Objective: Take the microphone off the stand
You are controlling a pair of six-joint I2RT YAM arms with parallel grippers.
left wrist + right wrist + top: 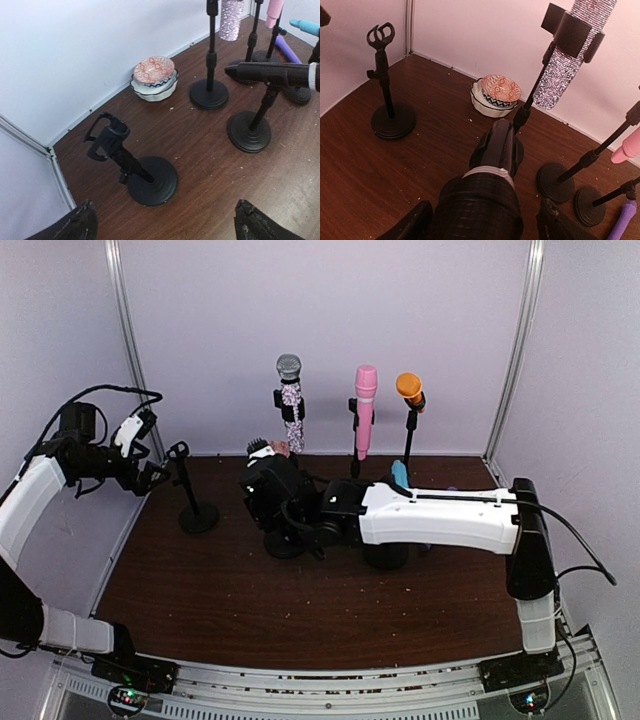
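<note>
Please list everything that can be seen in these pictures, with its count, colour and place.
table: one, dark brown, under everything
empty stand: one, black, left side
middle stand: one, black, centre
back stands: at least three, black, back row
black microphone: one, black, clipped in middle stand
glitter microphone: one, silver, back row
pink microphone: one, pink, back row
orange microphone: one, orange, back right
teal microphone: one, teal, right, partly hidden
purple object: one, purple, lying back right
bowls: small stack, red-patterned over white, by back wall
left gripper: one, black, open, near empty stand
right gripper: one, black, open around black microphone
</note>
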